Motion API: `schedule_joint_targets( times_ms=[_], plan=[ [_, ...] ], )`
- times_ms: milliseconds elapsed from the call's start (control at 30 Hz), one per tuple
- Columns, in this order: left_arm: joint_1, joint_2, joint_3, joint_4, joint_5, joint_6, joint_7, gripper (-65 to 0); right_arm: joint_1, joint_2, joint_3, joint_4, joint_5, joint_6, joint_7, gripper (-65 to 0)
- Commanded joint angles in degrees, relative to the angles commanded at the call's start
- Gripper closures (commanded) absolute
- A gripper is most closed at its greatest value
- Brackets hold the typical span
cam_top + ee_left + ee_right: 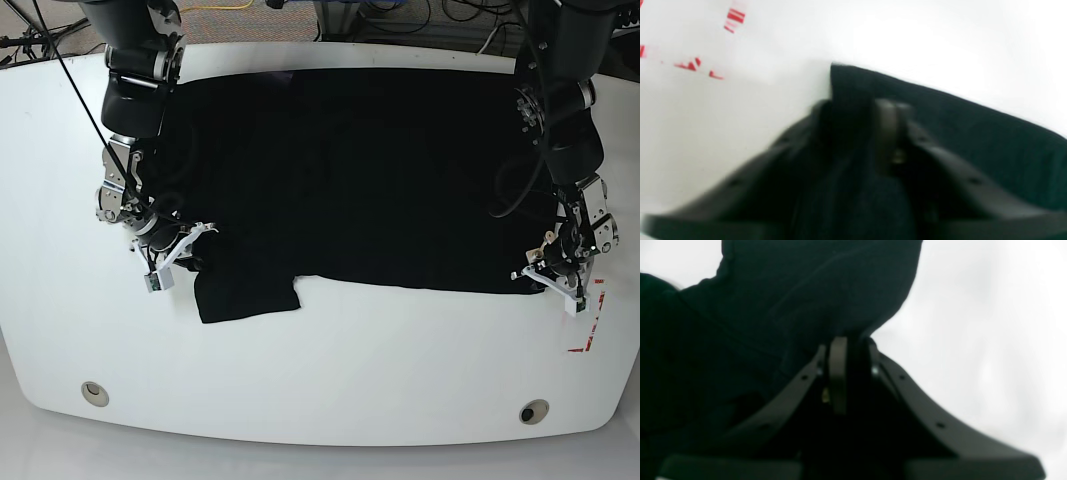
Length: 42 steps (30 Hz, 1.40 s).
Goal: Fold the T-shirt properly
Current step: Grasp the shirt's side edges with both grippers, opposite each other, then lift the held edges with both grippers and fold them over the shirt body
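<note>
The left claw (pixel 553 281) is clenched on the hem corner of the T-shirt (pixel 360 170), the right claw (pixel 182 249) on the sleeve side. It lies spread on the white counter (pixel 320 380); soft, limp cloth, best gripped at the edges.

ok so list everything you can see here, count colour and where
T-shirt: 1, black, spread flat across the far half of the table, one sleeve sticking out toward the near edge on the base view's left
table: 1, white, fills the view
red tape marks: a few, red, on the table near the left gripper
round holes: 2, grey, near front corners of the table
cables: several, dark and yellow, behind the far edge
left gripper: 1, black, at the shirt's near corner on the base view's right, shut on the fabric edge
right gripper: 1, black, at the shirt by the sleeve on the base view's left, shut on fabric
</note>
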Motion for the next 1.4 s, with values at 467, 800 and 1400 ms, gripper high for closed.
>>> schedule_joint_targets(
  times_ms=[467,800,1400],
  plan=[
    [-0.1,0.7,0.0,5.0,-0.3,-7.1,3.2,-2.4,-0.1,0.3,-0.1,5.0,-0.1,0.0,-2.5,0.0],
    [3.7,4.0,-0.1,20.8,-0.3,-7.3,10.5,-2.4,-3.0,0.4,0.0,15.0,0.3,0.0,-7.8,0.0],
    [11.3,4.7,-0.1,38.2,-0.3,-11.4,17.1,0.0,-7.8,0.0,4.0,34.6,0.4,0.13,-20.0,0.0]
  ],
)
